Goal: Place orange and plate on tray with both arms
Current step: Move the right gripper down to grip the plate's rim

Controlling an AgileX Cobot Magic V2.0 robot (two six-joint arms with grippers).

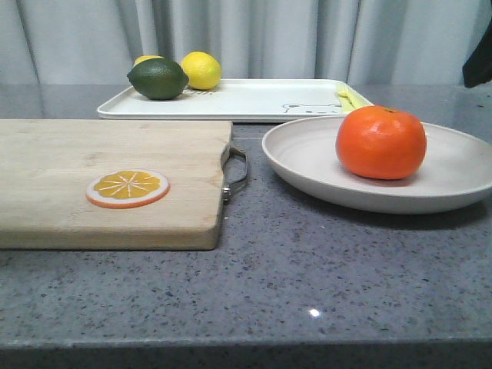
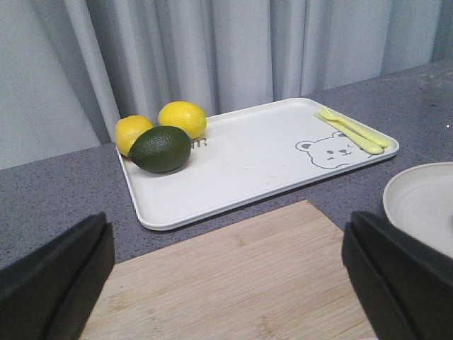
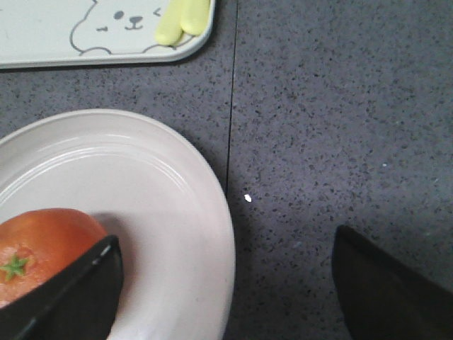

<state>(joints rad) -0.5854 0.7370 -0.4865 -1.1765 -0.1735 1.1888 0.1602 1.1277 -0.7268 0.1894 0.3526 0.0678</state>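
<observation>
The orange (image 1: pixel 380 142) sits in the off-white plate (image 1: pixel 307 165) at the right of the table. The white tray (image 1: pixel 254 100) with the bear drawing lies behind them. My right gripper (image 3: pixel 225 294) is open above the plate's (image 3: pixel 156 205) right rim, one finger over the plate next to the orange (image 3: pixel 42 241), the other over bare table. My left gripper (image 2: pixel 226 283) is open and empty above the wooden cutting board (image 2: pixel 233 283), facing the tray (image 2: pixel 241 163). The plate's edge (image 2: pixel 425 205) shows in the left wrist view.
The cutting board (image 1: pixel 108 177) lies at the left with an orange slice disc (image 1: pixel 127 188) on it and a metal handle (image 1: pixel 237 175) towards the plate. A lime (image 1: pixel 157 78) and two lemons (image 1: pixel 201 69) occupy the tray's far left. Yellow cutlery (image 2: pixel 354 129) lies by the bear.
</observation>
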